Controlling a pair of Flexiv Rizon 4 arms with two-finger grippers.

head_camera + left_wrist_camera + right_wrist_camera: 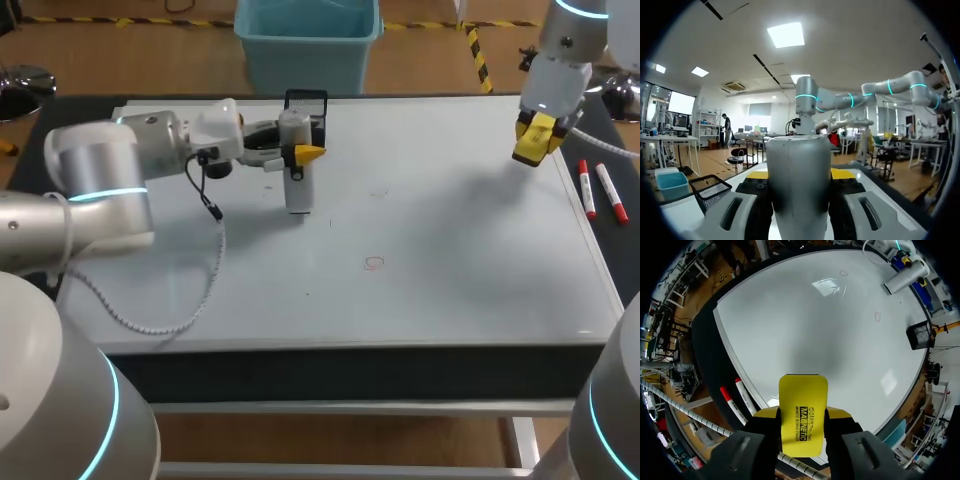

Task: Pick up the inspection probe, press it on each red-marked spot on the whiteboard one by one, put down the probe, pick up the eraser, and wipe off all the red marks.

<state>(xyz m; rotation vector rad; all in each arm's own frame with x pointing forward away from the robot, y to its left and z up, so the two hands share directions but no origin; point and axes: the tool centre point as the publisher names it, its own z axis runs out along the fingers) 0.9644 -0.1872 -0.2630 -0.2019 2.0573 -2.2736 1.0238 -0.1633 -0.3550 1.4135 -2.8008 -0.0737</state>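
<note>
**A:** From above, where is the inspection probe (298,185)?

**B:** It stands upright in the left tool (305,153), which clamps it from both sides over the far middle part of the whiteboard (450,290). I cannot tell whether its lower end touches. A black mesh basket (305,103) sits just behind it.

**A:** And the other side?

**B:** The right tool (537,135) hangs over the far right corner, closed on the yellow eraser (527,150). Two markers (587,190) lie on the table (622,250) beside the board's right edge. A faint red mark (374,263) shows mid-board.

**A:** The left wrist view?

**B:** The probe's grey body fills the gap between the yellow tips, gripped.

**A:** The right wrist view?

**B:** The eraser is pinched between the fingers. The whiteboard lies ahead of it, with the probe at the board's far side and the markers close by the tool.
</note>
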